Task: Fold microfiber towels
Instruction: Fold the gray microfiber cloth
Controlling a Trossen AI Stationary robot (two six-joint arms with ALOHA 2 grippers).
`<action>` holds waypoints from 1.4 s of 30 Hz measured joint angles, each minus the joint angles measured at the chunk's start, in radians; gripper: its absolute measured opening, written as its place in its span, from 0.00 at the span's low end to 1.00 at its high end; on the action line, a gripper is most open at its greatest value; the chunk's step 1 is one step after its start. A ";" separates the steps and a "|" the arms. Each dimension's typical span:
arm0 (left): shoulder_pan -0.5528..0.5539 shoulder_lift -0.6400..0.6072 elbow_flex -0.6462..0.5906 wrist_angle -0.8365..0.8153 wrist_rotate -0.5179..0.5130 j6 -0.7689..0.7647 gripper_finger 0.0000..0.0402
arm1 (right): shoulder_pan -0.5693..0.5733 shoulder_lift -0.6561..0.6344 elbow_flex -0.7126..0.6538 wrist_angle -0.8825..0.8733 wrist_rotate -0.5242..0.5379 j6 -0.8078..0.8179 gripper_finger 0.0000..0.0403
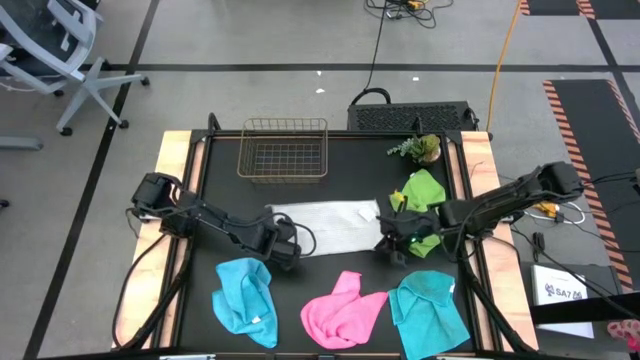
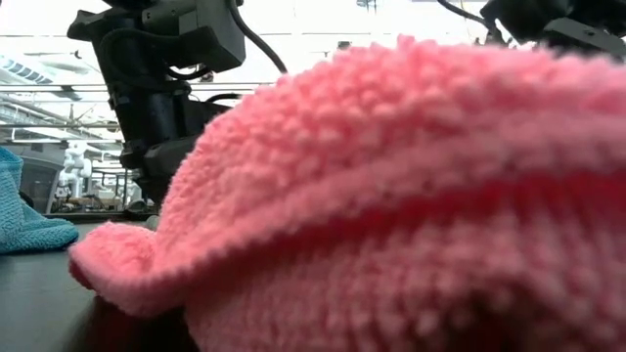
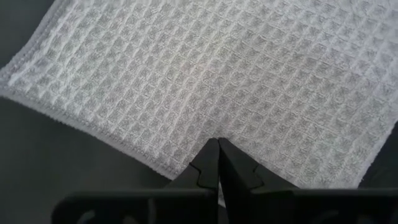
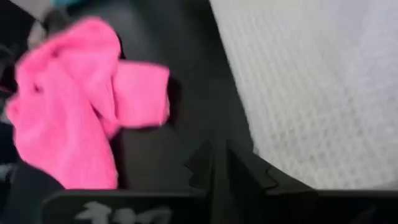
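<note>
Your left end effector (image 3: 218, 144) is sitting clenched on the white-grey towel's (image 1: 325, 224) near edge. Your right end effector (image 4: 219, 149) is hanging just beside that towel; can't tell its state. Pink towel (image 4: 74, 102) is lying beyond it.

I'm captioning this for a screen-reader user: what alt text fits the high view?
Two dark arms meet over a white-grey towel spread flat mid-table, the left end effector at its left edge, the right end effector at its right. Two cyan towels, a pink one and a lime one lie crumpled around it.
</note>
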 joint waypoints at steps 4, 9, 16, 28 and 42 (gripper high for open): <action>0.000 0.000 0.000 0.000 -0.003 0.042 0.01 | 0.012 0.042 0.000 -0.028 0.004 -0.041 0.19; 0.000 0.000 0.000 0.002 -0.005 0.062 0.03 | 0.011 0.081 0.000 -0.032 0.073 -0.117 0.29; 0.000 0.000 0.004 -0.001 -0.005 0.065 0.05 | 0.011 0.094 0.001 -0.067 0.109 -0.196 0.34; 0.037 0.005 0.245 -0.141 -0.128 0.239 0.03 | 0.029 0.072 0.092 -0.266 0.108 -0.156 0.34; 0.103 0.003 0.267 -0.145 -0.156 0.321 0.04 | 0.056 0.169 0.108 -0.283 0.184 -0.289 0.34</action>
